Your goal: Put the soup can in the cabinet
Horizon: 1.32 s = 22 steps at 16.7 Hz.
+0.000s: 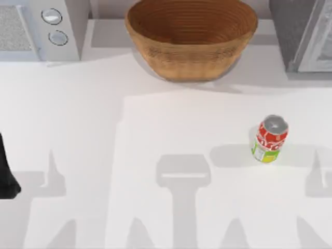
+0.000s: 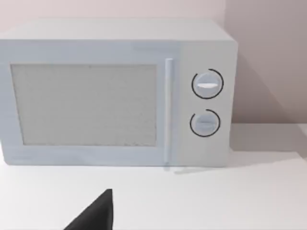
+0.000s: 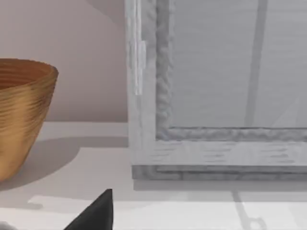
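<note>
Four things sat on the white table (image 1: 78, 129), and I took them from the biggest down. Largest were the white microwave (image 1: 36, 28) at the back left and the cabinet (image 1: 303, 33) at the back right, then the woven basket at the back centre. From the left wrist camera I faced the microwave (image 2: 115, 93) head on, its door shut and its two round knobs one above the other beside the handle. From the right wrist camera I saw the cabinet's pale framed door (image 3: 216, 96) close up, with the basket (image 3: 21, 115) standing off to one side of it. Smallest was the can (image 1: 270, 139), upright on the right half of the table, well in front of the cabinet and apart from the basket, with nothing touching it. My left arm (image 1: 6, 171) showed as a dark shape at the table's left edge, far from the can. Each wrist camera caught a dark fingertip, left (image 2: 96, 214) and right (image 3: 96, 214), but I could not tell whether either gripper was spread or pressed together.
</note>
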### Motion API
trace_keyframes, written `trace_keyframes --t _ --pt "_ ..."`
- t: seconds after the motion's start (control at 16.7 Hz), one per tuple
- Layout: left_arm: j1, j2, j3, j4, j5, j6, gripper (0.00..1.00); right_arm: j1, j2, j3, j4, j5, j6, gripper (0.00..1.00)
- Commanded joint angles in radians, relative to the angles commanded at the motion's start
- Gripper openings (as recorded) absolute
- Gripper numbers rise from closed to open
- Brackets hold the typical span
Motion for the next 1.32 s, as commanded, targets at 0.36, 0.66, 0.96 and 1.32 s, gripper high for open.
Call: trace_keyframes --t 0.36,0.66,0.96,1.32 --pt "0.000 0.000 0.000 0.000 0.000 0.000 1.00 0.027 0.080 0.014 0.068 0.038 0.010 1.00" --pt "0.000 0.000 0.000 0.000 0.000 0.000 1.00 0.128 0.359 0.049 0.285 0.150 0.043 1.00" --pt "0.000 0.000 0.000 0.000 0.000 0.000 1.00 0.280 0.774 0.094 0.594 0.303 0.087 1.00" --pt "0.000 0.000 0.000 0.000 0.000 0.000 1.00 0.487 1.338 0.154 1.013 0.507 0.142 1.00"
